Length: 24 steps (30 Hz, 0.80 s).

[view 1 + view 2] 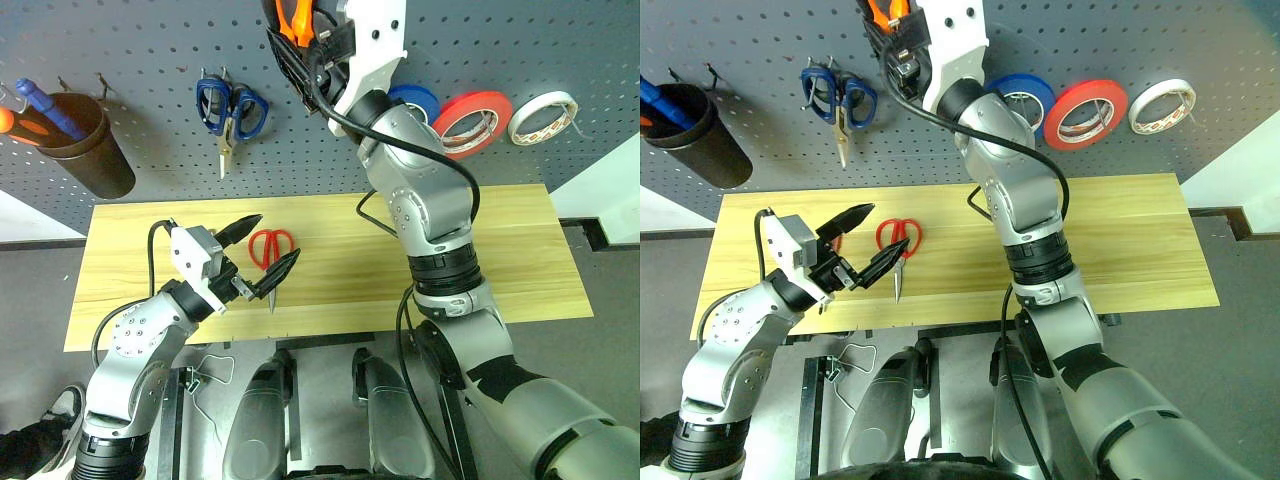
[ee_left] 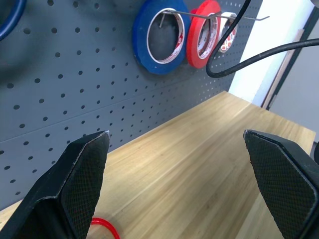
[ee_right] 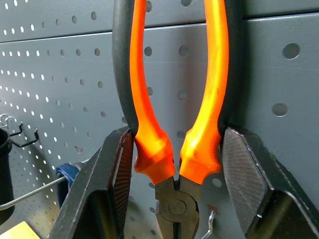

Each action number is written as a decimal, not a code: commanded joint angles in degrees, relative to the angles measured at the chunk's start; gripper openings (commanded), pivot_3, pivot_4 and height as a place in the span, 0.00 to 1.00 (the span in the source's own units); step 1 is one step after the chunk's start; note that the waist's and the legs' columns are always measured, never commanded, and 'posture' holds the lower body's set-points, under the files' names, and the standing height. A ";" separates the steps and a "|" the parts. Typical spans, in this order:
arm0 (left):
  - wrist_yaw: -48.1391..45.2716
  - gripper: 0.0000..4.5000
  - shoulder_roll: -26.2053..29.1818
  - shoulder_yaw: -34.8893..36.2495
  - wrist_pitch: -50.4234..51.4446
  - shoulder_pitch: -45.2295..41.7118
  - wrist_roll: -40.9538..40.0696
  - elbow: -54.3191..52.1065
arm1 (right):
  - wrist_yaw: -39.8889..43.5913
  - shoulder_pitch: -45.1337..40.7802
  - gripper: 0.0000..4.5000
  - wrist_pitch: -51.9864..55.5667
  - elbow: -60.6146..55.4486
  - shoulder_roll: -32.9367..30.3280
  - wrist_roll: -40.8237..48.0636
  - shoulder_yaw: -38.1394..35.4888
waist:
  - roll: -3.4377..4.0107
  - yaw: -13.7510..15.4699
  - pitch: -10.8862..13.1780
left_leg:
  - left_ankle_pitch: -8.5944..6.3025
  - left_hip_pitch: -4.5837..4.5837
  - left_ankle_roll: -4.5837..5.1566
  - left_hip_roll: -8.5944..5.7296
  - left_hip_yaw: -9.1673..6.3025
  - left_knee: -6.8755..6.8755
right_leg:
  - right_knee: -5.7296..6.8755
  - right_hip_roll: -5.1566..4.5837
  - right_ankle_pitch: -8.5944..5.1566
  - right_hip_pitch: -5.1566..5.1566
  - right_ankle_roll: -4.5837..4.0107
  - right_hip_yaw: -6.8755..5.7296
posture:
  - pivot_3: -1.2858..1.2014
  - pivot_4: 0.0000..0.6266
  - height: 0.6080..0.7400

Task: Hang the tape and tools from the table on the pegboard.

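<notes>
The pliers (image 3: 174,149) are pinched by the right gripper (image 3: 174,184) at the base of their orange-and-black handles, handles upward and jaws downward, and are held close against the upper part of the pegboard (image 1: 150,40); this grip seems chosen so that the splayed handles can be set over a hook. The red tape (image 1: 472,122) is already hung on the pegboard above the far edge of the table (image 1: 520,250), between the blue tape roll (image 1: 415,100) and the white tape roll (image 1: 543,116). The red-handled scissors (image 1: 271,250) lie flat on the table, left of its middle and nearer the front edge, blades toward that edge. The left gripper (image 1: 258,254) is held over the scissors with its fingers spread wide and nothing between them, probably poised for the next pick. Blue-handled scissors (image 1: 230,108) and a dark cup (image 1: 85,145) are hung further left on the pegboard.
</notes>
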 commanded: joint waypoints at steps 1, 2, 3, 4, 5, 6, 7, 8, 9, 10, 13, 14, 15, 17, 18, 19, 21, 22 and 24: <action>-0.16 1.00 -0.71 1.08 -2.02 -0.48 -1.91 -2.67 | -1.10 -1.58 0.51 -0.36 -3.65 -0.09 -0.03 -1.65 | 0.00 -0.01 0.00 | 0.01 0.01 0.00 0.00 0.00 0.00 | 0.03 0.00 0.00 0.00 0.00 0.00 | 0.53 0.53 0.82; -0.47 1.00 -1.46 1.70 -3.10 -0.62 -3.15 -3.11 | -1.12 -1.42 0.51 0.13 -4.46 -0.07 0.14 -1.58 | 0.00 -0.03 0.00 | 0.02 0.01 -0.01 0.00 -0.01 0.01 | 0.07 0.00 0.00 -0.01 0.00 0.00 | 0.53 0.53 0.82; -0.71 1.00 -1.98 2.16 -3.78 -0.60 -4.04 -3.50 | -1.18 -1.32 0.51 0.53 -5.06 -0.03 0.27 -1.52 | 0.00 -0.05 0.00 | 0.03 0.01 -0.02 0.00 -0.01 0.01 | 0.12 0.00 0.00 -0.03 -0.01 0.00 | 0.53 0.53 0.82; -0.12 1.00 -2.90 2.69 -4.63 -0.40 -4.52 -3.81 | -1.22 -1.23 0.51 0.99 -5.63 0.00 0.38 -1.41 | 0.00 -0.07 0.00 | 0.04 0.01 -0.02 0.00 -0.01 0.01 | 0.13 0.00 0.00 -0.05 -0.01 0.00 | 0.53 0.53 0.82; 0.61 1.00 -3.86 3.04 -6.05 0.04 -3.99 -3.73 | -1.19 -1.09 0.51 1.38 -6.09 -0.04 0.42 -1.27 | 0.00 -0.09 0.00 | 0.05 0.01 -0.03 0.00 -0.02 0.02 | 0.14 0.00 0.00 -0.05 -0.01 0.01 | 0.53 0.54 0.82; 1.02 1.00 -5.00 3.30 -9.00 0.29 -2.40 -2.91 | -1.10 -0.94 0.51 1.62 -6.25 -0.15 0.37 -1.18 | 0.00 -0.10 0.00 | 0.05 0.01 -0.03 0.00 -0.02 0.02 | 0.14 0.00 0.00 -0.06 -0.02 0.01 | 0.53 0.54 0.82; 1.20 1.00 -5.78 3.47 -11.17 0.46 -1.24 -2.29 | -1.06 -0.85 0.51 1.83 -6.37 -0.22 0.33 -1.13 | 0.00 -0.16 0.00 | 0.05 0.00 -0.03 0.00 -0.01 0.02 | 0.14 -0.01 0.00 -0.06 -0.02 0.01 | 0.53 0.54 0.82; 1.55 1.00 -6.57 3.68 -12.90 0.54 -0.46 -1.68 | -1.08 -0.81 0.51 1.96 -6.39 -0.27 0.27 -1.14 | 0.00 -0.23 0.00 | 0.05 0.01 -0.03 0.00 -0.01 0.02 | 0.14 -0.01 0.00 -0.06 -0.02 0.02 | 0.53 0.54 0.82; 1.94 1.00 -7.29 3.82 -14.63 0.36 0.38 -1.03 | -1.10 -0.82 0.51 2.01 -6.32 -0.31 0.25 -1.19 | 0.00 -0.23 0.00 | 0.05 0.00 -0.03 0.00 0.00 0.02 | 0.14 -0.01 0.00 -0.07 -0.02 0.02 | 0.53 0.54 0.82; 2.36 1.00 -7.79 3.70 -16.17 0.24 1.64 -0.21 | -1.09 -0.80 0.51 2.03 -6.29 -0.35 0.23 -1.24 | 0.00 -0.23 0.00 | 0.05 0.01 -0.02 0.00 0.00 0.01 | 0.16 0.00 0.00 -0.08 -0.02 0.02 | 0.53 0.54 0.82; 3.54 1.00 -9.04 3.71 -20.32 -0.28 4.46 2.39 | -1.09 -0.78 0.51 2.06 -6.30 -0.35 0.15 -1.28 | 0.00 -0.22 0.00 | 0.05 0.00 -0.01 0.00 0.00 0.02 | 0.17 0.00 0.00 -0.08 -0.03 0.02 | 0.53 0.54 0.82; 4.27 1.00 -9.49 3.87 -21.49 -0.82 5.25 3.29 | -1.11 -0.79 0.51 2.05 -6.30 -0.36 0.12 -1.30 | 0.00 -0.22 0.00 | 0.05 0.00 -0.01 0.00 0.00 0.02 | 0.17 0.00 0.00 -0.08 -0.03 0.02 | 0.53 0.54 0.82; 4.97 1.00 -9.93 3.98 -22.92 -1.45 6.11 4.21 | -1.14 -0.79 0.51 2.04 -6.28 -0.37 0.14 -1.37 | 0.00 -0.21 0.00 | 0.05 0.00 -0.01 0.00 0.00 0.02 | 0.18 0.00 0.00 -0.08 -0.03 0.02 | 0.53 0.55 0.82; 5.49 1.00 -10.18 3.87 -24.39 -2.07 6.77 5.22 | -1.19 -0.76 0.51 2.03 -6.24 -0.39 0.12 -1.42 | 0.00 -0.22 0.00 | 0.06 0.00 0.00 -0.01 0.00 0.02 | 0.18 0.00 0.00 -0.09 -0.03 0.02 | 0.53 0.55 0.82; 5.53 1.00 -10.15 3.74 -24.76 -2.17 6.84 5.52 | -1.22 -0.71 0.51 2.04 -6.23 -0.41 0.08 -1.42 | 0.00 -0.23 0.00 | 0.06 0.00 0.00 0.00 -0.01 0.02 | 0.18 0.00 0.00 -0.09 -0.03 0.02 | 0.53 0.55 0.82; 5.65 1.00 -10.13 3.62 -25.10 -2.23 6.96 5.78 | -1.33 -0.62 0.51 2.04 -6.24 -0.41 0.01 -1.43 | 0.00 -0.23 0.00 | 0.06 0.00 0.00 0.00 0.00 0.02 | 0.18 0.00 0.00 -0.09 -0.03 0.02 | 0.53 0.55 0.82; 5.92 1.00 -10.44 3.37 -26.26 -2.34 6.99 6.29 | -1.52 -0.12 0.51 1.95 -6.31 -0.39 -0.14 -1.42 | 0.00 -0.27 0.00 | 0.06 0.00 0.00 -0.01 0.00 0.01 | 0.18 0.00 0.00 -0.09 -0.03 0.02 | 0.53 0.56 0.82; 6.09 1.00 -10.47 3.21 -26.42 -2.32 6.96 6.29 | -1.62 0.20 0.51 1.97 -6.42 -0.36 -0.22 -1.37 | 0.00 -0.26 0.00 | 0.06 0.00 0.00 0.00 0.00 0.01 | 0.18 0.00 0.00 -0.09 -0.03 0.02 | 0.53 0.56 0.82; 6.31 1.00 -10.41 2.82 -26.37 -2.11 6.80 5.99 | -1.81 1.00 0.51 2.26 -6.59 -0.19 -0.32 -1.12 | 0.00 -0.25 0.00 | 0.06 0.00 0.00 0.00 -0.01 0.01 | 0.18 0.00 0.00 -0.09 -0.03 0.02 | 0.53 0.57 0.82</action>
